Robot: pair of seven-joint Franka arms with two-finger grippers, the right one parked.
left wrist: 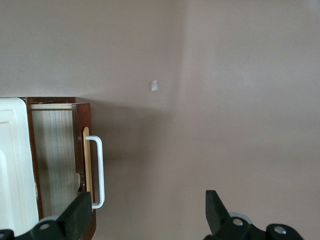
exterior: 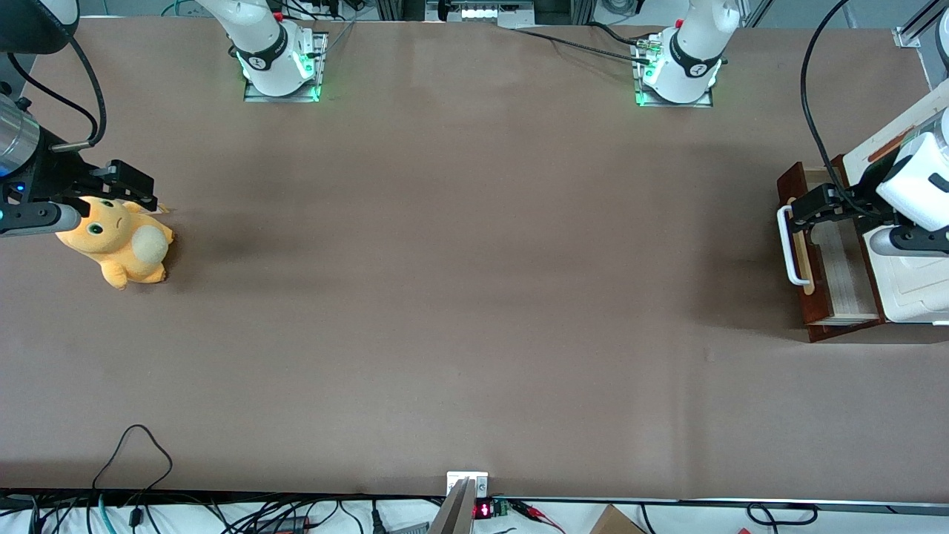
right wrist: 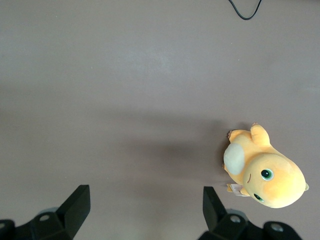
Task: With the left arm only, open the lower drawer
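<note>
gripper (left wrist: 145,220): fingers spread, above lower drawer (exterior: 834,259) handle | bare table (exterior: 474,297) in front | nothing blocking

The drawer (exterior: 834,274) interior is partly covered by the left arm (exterior: 916,196) and gripper (exterior: 808,211); the cabinet (exterior: 916,289) is cut off by the edge.

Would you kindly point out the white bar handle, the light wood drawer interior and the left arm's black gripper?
white bar handle (left wrist: 101,170): left wrist view, long bar.
light wood drawer interior (left wrist: 52,155): left wrist view, bare floor.
left arm's black gripper (left wrist: 148,207): left wrist view, between open fingertips.
</note>
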